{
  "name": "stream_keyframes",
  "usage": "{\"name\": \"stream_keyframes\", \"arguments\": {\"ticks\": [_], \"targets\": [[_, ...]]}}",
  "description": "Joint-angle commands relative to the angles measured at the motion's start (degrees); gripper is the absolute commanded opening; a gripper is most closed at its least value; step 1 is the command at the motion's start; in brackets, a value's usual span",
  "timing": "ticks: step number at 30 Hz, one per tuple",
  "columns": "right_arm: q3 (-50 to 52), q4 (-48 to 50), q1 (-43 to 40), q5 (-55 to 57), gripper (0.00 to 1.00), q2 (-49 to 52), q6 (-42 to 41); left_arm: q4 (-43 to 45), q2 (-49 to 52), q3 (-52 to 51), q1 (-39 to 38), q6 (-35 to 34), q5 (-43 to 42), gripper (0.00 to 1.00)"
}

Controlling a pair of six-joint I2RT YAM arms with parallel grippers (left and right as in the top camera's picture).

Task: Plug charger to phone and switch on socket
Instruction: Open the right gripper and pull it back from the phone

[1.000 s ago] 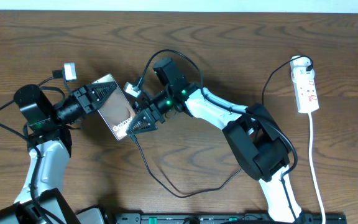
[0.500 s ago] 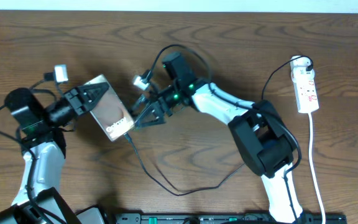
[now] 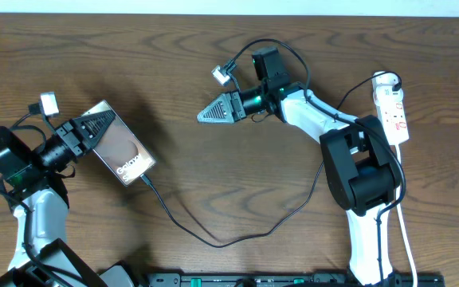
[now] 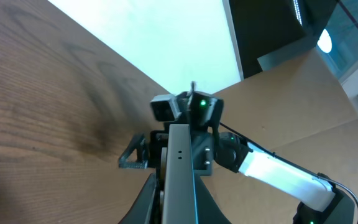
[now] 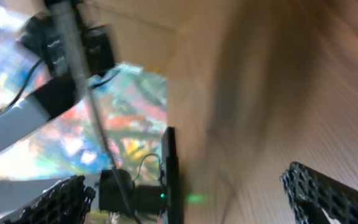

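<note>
The phone [image 3: 124, 155] is held up over the left of the table [image 3: 70, 64], its upper end clamped between the fingers of the left gripper [image 3: 102, 123]. The charger [image 3: 213, 243] is meeting the phone's lower end and trailing in a long loop toward the right arm. The socket [image 3: 392, 108] is lying at the far right, well apart. The right gripper [image 3: 205, 116] is hovering mid-table, its fingers apart and holding nothing.

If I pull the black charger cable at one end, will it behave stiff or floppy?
Probably floppy: the charger lies in a loose, curved loop on the table. It looks thin and light, so it would likely trail after the phone rather than resist. A hard pull might shift the socket it leads to.
</note>
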State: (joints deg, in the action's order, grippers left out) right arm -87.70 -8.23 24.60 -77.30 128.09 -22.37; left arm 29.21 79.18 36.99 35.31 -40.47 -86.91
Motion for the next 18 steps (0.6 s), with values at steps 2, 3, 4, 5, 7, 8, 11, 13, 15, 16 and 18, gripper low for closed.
{"name": "stream_keyframes", "arguments": {"ticks": [2,3,4,5,7,8,11,13,15,16,18], "targets": [[-0.83,-14.23,-0.33,18.49,0.99,-3.37,3.8,0.46,-0.15,0.35,0.2,-0.72,-2.23,0.07],[-0.85,-18.84,-0.33,23.56,0.99,-4.39,5.64,0.46,-0.15,0.35,0.2,-0.7,-2.23,0.08],[-0.85,-22.38,-0.33,27.56,0.99,-5.35,6.93,0.46,-0.15,0.35,0.2,-0.7,-2.21,0.07],[-0.85,-26.4,-0.26,32.26,0.99,-6.69,7.98,0.46,-0.15,0.35,0.2,-0.7,-2.21,0.07],[-0.85,-31.71,-0.17,38.97,0.99,-8.79,8.33,0.46,-0.15,0.35,0.2,-0.7,-2.05,0.07],[-0.85,-34.4,-0.17,42.62,0.99,-10.1,8.31,0.46,-0.15,0.35,0.2,-0.68,-1.99,0.07],[-0.85,-39.91,-0.17,50.38,0.99,-13.86,8.15,0.46,-0.13,0.35,0.04,-0.68,-1.99,0.07],[-0.85,-41.66,-0.17,53.09,0.99,-16.22,7.58,0.39,-0.13,0.33,-0.04,-0.46,-1.92,0.08],[-0.85,-42.38,-0.17,54.07,0.99,-18.43,7.39,-0.02,-0.13,0.15,-0.04,-0.48,-1.31,0.07],[-0.85,-42.49,-0.17,54.12,0.99,-19.41,7.39,-0.63,-0.13,-0.04,-0.04,-0.48,-0.59,0.07],[-0.85,-42.8,-0.17,55.01,0.99,-21.84,6.49,-2.8,-0.13,-0.59,-0.13,-0.46,1.53,0.08]]}}
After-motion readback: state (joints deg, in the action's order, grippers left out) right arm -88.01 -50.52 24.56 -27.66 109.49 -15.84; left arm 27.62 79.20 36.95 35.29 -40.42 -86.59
